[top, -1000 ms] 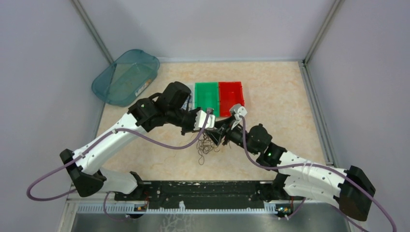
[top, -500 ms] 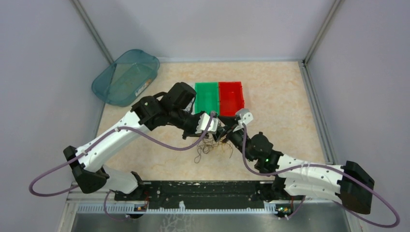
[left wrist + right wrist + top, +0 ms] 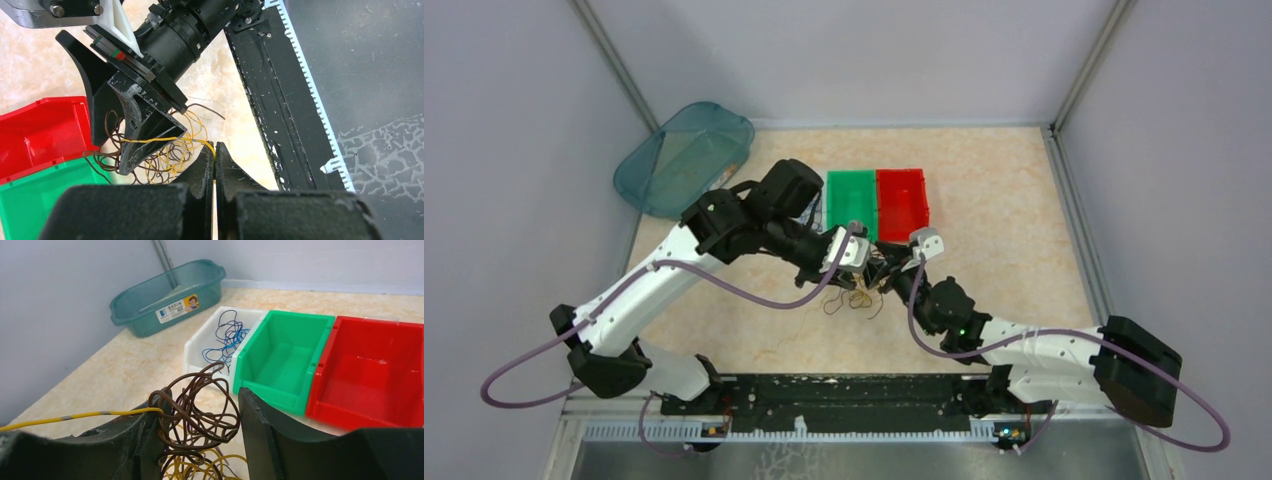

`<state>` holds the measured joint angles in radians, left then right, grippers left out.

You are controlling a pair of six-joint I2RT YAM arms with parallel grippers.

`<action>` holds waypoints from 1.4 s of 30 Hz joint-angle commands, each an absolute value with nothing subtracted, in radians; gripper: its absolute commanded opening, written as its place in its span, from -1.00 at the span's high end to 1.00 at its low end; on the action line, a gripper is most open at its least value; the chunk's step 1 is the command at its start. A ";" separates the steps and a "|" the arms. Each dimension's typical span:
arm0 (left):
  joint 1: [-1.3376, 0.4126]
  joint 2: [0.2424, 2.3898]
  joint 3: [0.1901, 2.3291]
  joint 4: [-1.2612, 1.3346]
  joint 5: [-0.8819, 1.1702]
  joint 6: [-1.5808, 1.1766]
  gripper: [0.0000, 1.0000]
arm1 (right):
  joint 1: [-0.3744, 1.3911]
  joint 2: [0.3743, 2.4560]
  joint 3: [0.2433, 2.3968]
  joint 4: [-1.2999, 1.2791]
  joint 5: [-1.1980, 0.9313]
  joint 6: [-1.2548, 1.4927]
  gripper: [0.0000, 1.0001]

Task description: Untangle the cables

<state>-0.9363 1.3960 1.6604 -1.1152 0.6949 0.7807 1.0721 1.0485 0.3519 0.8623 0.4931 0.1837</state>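
Left gripper (image 3: 215, 151) clamped on one yellow strand (image 3: 160, 140), presumably to draw it from the cables (image 3: 165, 160); clump sits between right gripper (image 3: 200, 402) parted fingers (image 3: 265, 432), likely as anchor. Whether they pinch it: cannot tell.

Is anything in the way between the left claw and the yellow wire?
Nothing visible: the left gripper is shut on the yellow wire. The strand leads to the right gripper, whose fingers flank the brown tangle.
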 commanded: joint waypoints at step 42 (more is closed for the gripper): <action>-0.945 1.173 1.643 -1.015 0.498 1.059 1.00 | 1.066 0.622 0.445 0.396 0.121 0.262 -0.48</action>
<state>-0.9401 1.1995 1.6604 -1.0691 0.5255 0.9958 1.0702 0.5911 0.3538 0.4671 0.3206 0.2901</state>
